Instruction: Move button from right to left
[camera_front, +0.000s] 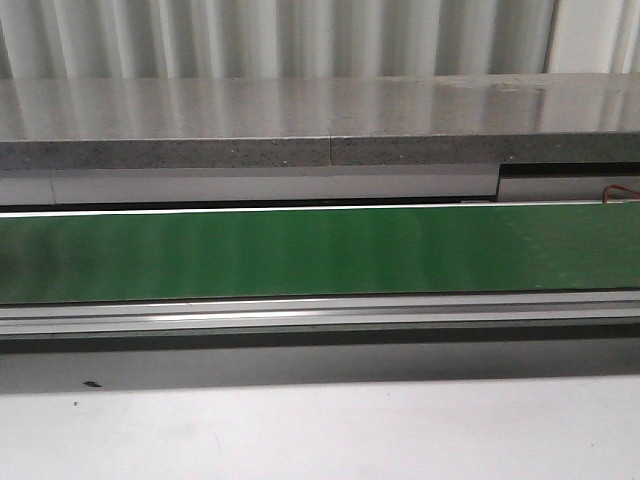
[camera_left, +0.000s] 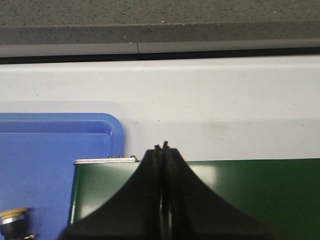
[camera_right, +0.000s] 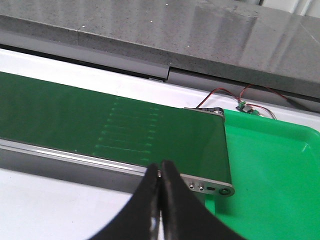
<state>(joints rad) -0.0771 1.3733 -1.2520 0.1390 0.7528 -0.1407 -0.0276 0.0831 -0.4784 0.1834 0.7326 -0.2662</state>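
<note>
Green conveyor belt (camera_front: 320, 250) w/ nothing on it. Left gripper (camera_left: 161, 148) closed by blue tray (camera_left: 55, 150); right gripper (camera_right: 161, 172) closed near green tray (camera_right: 280, 170).

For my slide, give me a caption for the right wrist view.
Closed right gripper poised over the green conveyor belt's end beside a green tray.

Left tool (camera_left: 163, 146) pressed shut above the belt's end

Its black fingers (camera_left: 145, 200) rise from bottom centre over the green conveyor belt (camera_left: 260, 195); a blue tray (camera_left: 60, 150) fills lower left, white desk (camera_left: 210, 100) across the middle.
</note>
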